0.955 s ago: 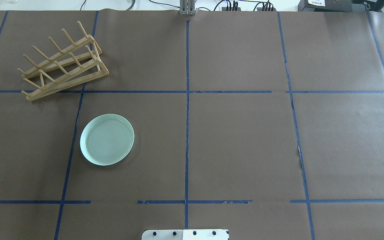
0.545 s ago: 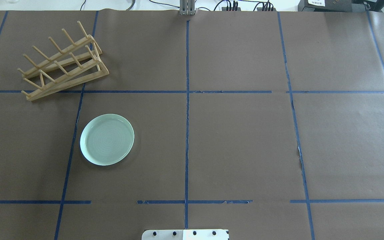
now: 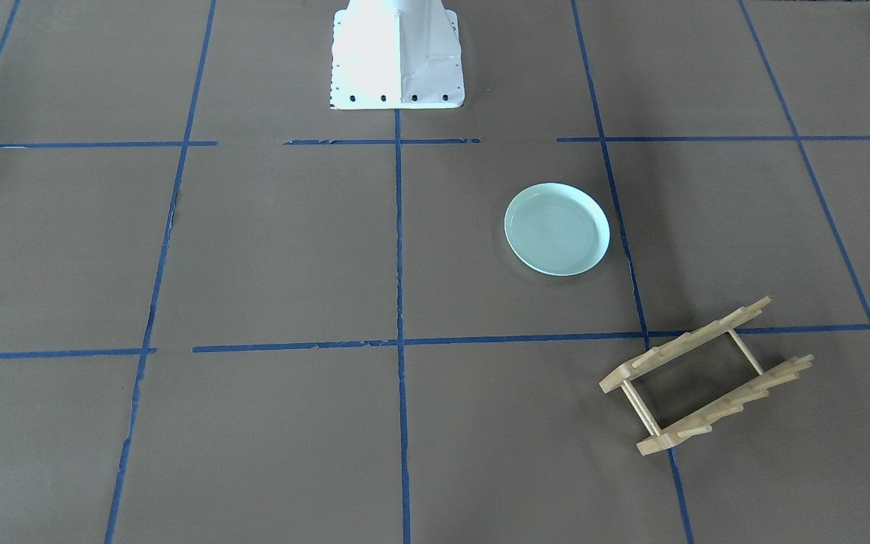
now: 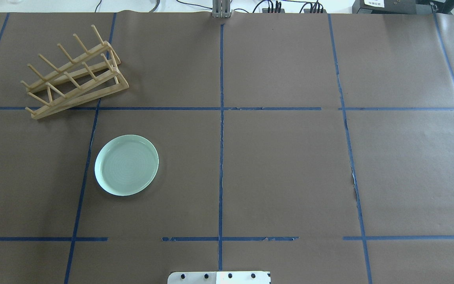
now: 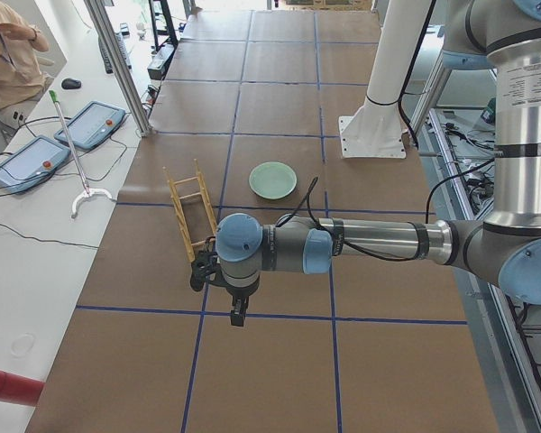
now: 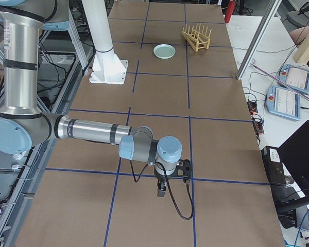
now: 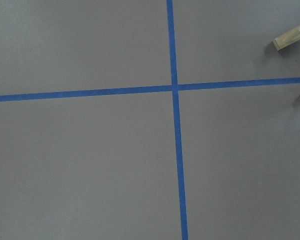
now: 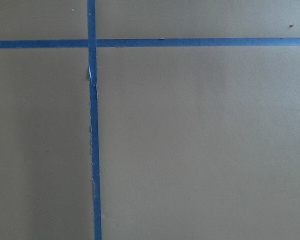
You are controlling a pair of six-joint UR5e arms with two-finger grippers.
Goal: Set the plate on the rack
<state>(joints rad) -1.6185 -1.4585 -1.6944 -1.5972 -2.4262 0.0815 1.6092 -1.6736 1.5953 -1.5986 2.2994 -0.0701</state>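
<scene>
The pale mint-green plate [image 4: 126, 165] lies flat on the brown table, on my left side; it also shows in the front view [image 3: 556, 229] and both side views [image 5: 272, 179] [image 6: 164, 51]. The light-wood rack [image 4: 81, 100] [image 3: 677, 349] stands beyond it at the far left, apart from the plate [image 5: 181, 216] [image 6: 196, 41]. Two of its rail ends [image 7: 291, 37] show in the left wrist view. My left gripper [image 5: 238, 314] hangs over the table near the rack's end. My right gripper [image 6: 161, 191] hangs far off at the other end. I cannot tell whether either is open or shut.
Blue tape lines [image 4: 221, 157] divide the brown table into squares. The robot's white base [image 3: 397, 68] stands at the near middle edge. Teach pendants [image 5: 90, 122] and a red cylinder [image 5: 9, 386] lie on the white bench beyond the far edge, where a person [image 5: 13, 54] sits.
</scene>
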